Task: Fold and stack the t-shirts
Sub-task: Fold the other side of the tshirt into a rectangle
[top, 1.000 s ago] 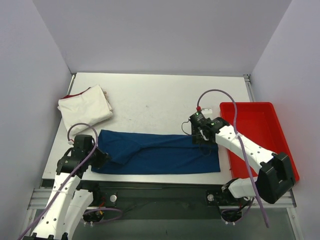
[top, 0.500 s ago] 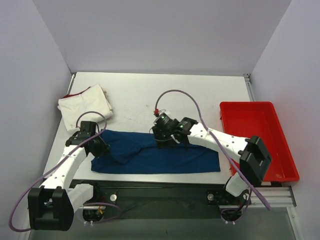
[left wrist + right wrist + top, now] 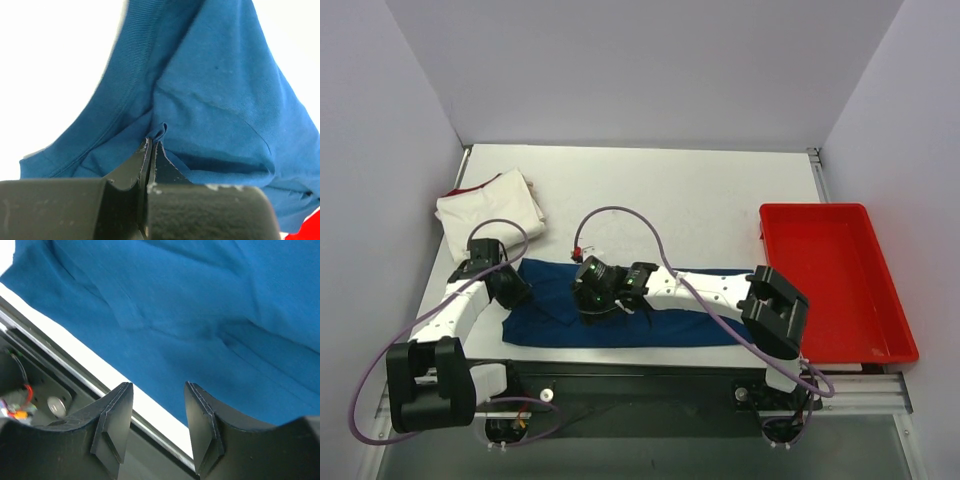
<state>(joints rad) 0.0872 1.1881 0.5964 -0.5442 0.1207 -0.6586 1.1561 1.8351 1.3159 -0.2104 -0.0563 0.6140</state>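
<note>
Left wrist: soft, creased teal t-shirt (image 3: 215,100).

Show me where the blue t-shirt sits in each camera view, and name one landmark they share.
Top external: the blue t-shirt lies as a long band along the near edge of the table.
Left wrist: the blue t-shirt fills most of the frame, a fold pinched in the left gripper.
Right wrist: the blue t-shirt fills the upper frame, above the open right gripper.
Shared landmark: the white table.
</note>
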